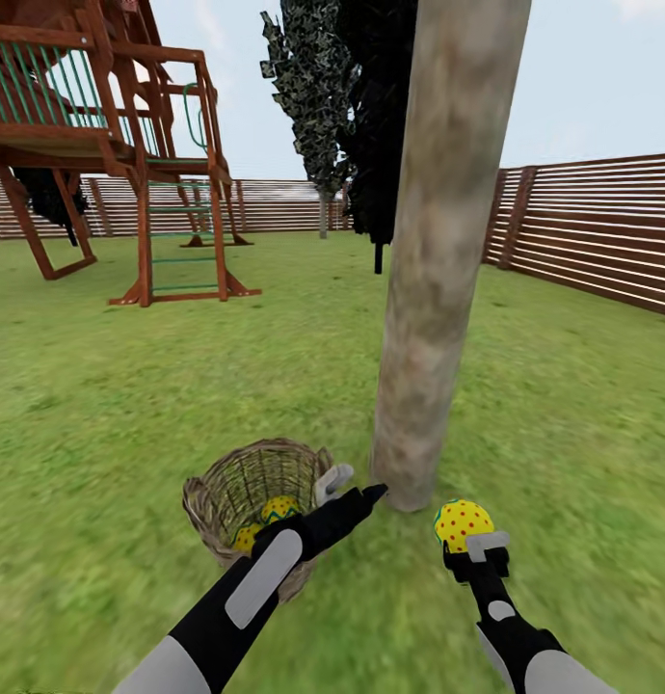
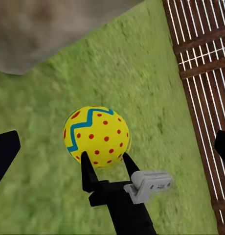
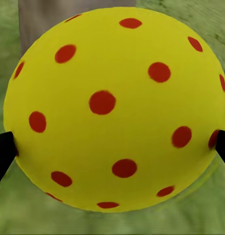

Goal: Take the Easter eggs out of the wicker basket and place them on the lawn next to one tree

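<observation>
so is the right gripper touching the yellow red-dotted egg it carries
Touching. In the left wrist view the right gripper has both black fingers pressed against the sides of the yellow red-dotted egg.

Fenced garden (image 1: 130, 405) — lawn, play set (image 1: 111, 145)

I see wooden play set (image 1: 111, 145) far left, green rungs on ladder. Brown slat fence (image 1: 593, 226) runs along back and right side. Dark narrow conifers (image 1: 352, 106) stand mid-yard near back fence. Sky (image 1: 602, 77) pale blue, hazy; light even, daytime.
</observation>
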Robot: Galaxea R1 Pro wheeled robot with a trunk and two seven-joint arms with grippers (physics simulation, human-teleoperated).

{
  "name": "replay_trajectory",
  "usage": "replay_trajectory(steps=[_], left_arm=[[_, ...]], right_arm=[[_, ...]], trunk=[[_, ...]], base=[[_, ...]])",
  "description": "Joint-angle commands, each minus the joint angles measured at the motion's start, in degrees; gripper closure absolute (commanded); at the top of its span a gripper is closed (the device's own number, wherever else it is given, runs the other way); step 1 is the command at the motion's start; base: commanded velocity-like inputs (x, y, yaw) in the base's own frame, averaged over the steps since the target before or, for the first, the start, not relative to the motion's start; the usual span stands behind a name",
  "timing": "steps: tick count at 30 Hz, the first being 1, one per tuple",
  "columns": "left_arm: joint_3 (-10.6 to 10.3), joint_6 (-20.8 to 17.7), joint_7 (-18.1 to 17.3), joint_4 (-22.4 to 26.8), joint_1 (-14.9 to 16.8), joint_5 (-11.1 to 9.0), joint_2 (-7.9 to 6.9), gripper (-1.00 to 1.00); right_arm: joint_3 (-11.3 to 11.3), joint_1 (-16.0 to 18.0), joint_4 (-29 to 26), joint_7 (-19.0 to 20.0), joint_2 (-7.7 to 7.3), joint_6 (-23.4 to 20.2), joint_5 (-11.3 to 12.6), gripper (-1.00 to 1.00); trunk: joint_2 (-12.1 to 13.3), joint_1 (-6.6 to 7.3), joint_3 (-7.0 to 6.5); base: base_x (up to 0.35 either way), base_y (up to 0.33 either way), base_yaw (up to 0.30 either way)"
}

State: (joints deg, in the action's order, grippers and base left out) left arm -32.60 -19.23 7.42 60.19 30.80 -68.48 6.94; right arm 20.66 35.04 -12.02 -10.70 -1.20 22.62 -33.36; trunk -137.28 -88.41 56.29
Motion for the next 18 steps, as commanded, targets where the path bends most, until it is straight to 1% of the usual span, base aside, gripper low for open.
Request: replay_trajectory(steps=[1, 2, 3, 4, 5, 9, 13, 17, 18], left_arm=[[-0.08, -0.11, 0.49, 0.07, 0.05, -0.60, 0.00, -1.00], [-0.09, -0.10, 0.49, 0.09, 0.05, -0.60, 0.00, -1.00], [-0.09, -0.10, 0.47, 0.10, 0.05, -0.59, 0.00, -1.00], [-0.09, -0.08, 0.48, 0.10, 0.04, -0.57, 0.00, -1.00], [-0.09, -0.05, 0.47, 0.12, 0.05, -0.57, 0.00, -1.00], [-0.15, -0.11, 0.40, 0.36, 0.04, -0.60, 0.00, -1.00], [-0.18, -0.11, 0.40, 0.42, 0.03, -0.60, 0.00, -1.00], [-0.18, -0.11, 0.40, 0.66, 0.05, -0.60, 0.38, -1.00], [-0.47, -0.14, 0.40, 0.88, 0.04, -0.60, 0.42, -1.00]], right_arm=[[0.43, 0.04, 0.12, -0.20, 0.52, 0.22, -0.63, 1.00], [0.30, 0.03, 0.21, -0.20, 1.19, 0.17, -1.20, 1.00], [-0.41, 0.03, 1.07, -0.23, 1.68, 0.24, -2.82, 1.00], [-0.97, 0.03, 2.26, -0.26, 1.92, 0.28, -4.23, 1.00], [-1.21, 0.03, 2.91, -0.26, 2.02, 0.30, -4.96, 1.00], [-1.33, 0.05, 3.22, -0.21, 2.00, 0.32, -5.30, 1.00], [-1.33, 0.04, 3.23, -0.20, 1.99, 0.32, -5.31, 1.00], [-1.41, 0.04, 3.23, -0.20, 1.99, 0.27, -5.31, 1.00], [-1.41, 0.03, 3.23, -0.20, 1.99, 0.24, -5.31, 1.00]], trunk=[[-0.02, -0.01, 0.06], [-0.02, -0.01, 0.06], [-0.02, -0.01, 0.06], [-0.02, -0.01, 0.06], [-0.02, -0.01, 0.06], [-0.02, -0.01, 0.06], [-1.63, -0.89, 0.77], [-3.23, -1.77, 1.49], [-3.63, -1.99, 1.67]], base=[[0.235, -0.248, 0.293], [0.240, -0.244, 0.293], [0.242, -0.242, 0.293], [0.243, -0.235, 0.293], [0.227, -0.195, 0.285], [0.043, -0.036, 0.060], [0.002, -0.001, 0.002], [0.000, 0.000, 0.000], [0.000, 0.000, 0.000]])
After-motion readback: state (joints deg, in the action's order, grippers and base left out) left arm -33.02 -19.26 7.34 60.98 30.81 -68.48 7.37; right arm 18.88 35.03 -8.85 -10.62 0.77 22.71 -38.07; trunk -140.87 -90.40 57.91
